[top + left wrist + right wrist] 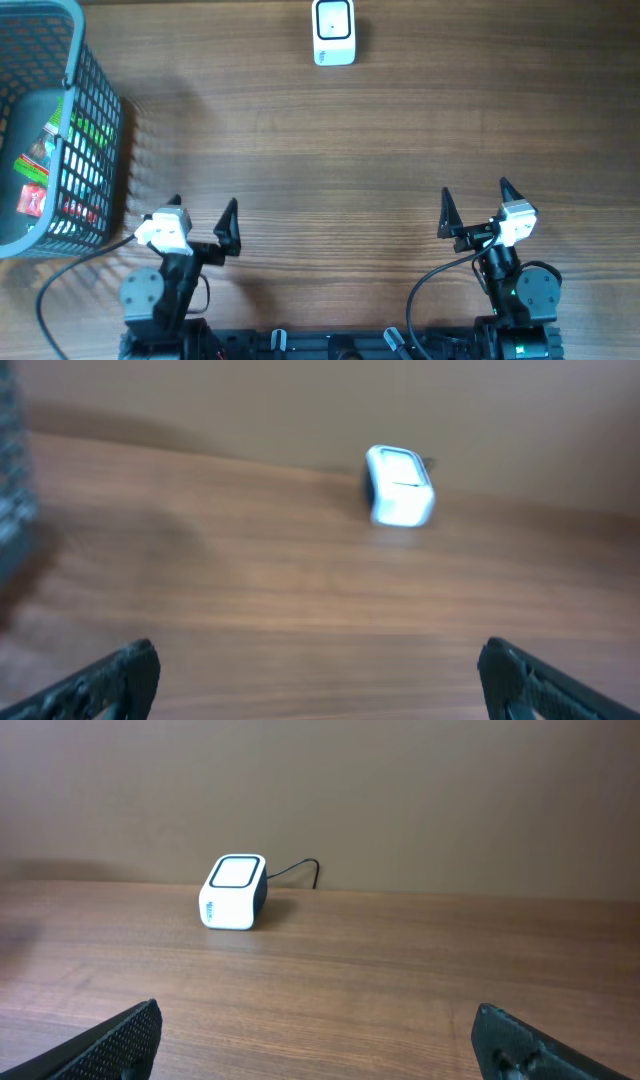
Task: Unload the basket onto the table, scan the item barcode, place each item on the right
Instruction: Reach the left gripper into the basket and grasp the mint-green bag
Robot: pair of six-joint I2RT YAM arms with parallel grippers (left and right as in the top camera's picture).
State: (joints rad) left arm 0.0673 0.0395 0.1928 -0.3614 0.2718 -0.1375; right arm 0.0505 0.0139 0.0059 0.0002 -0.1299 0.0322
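A white barcode scanner (333, 32) with a dark window stands at the far middle of the wooden table; the wrist views show the scanner (400, 485) (235, 892) well ahead of both arms. Colourful packaged items (40, 170) lie inside a grey wire basket (100, 120) at the left; no barcode shows. My left gripper (203, 205) (318, 655) is open near the front edge, just right of the basket, with nothing between its fingers. My right gripper (475, 190) (318, 1013) is open and empty at the front right.
The basket's mesh wall (10, 490) shows blurred at the left edge of the left wrist view. A dark cable (300, 868) runs from the scanner toward the back wall. Bare wood lies between the grippers and the scanner.
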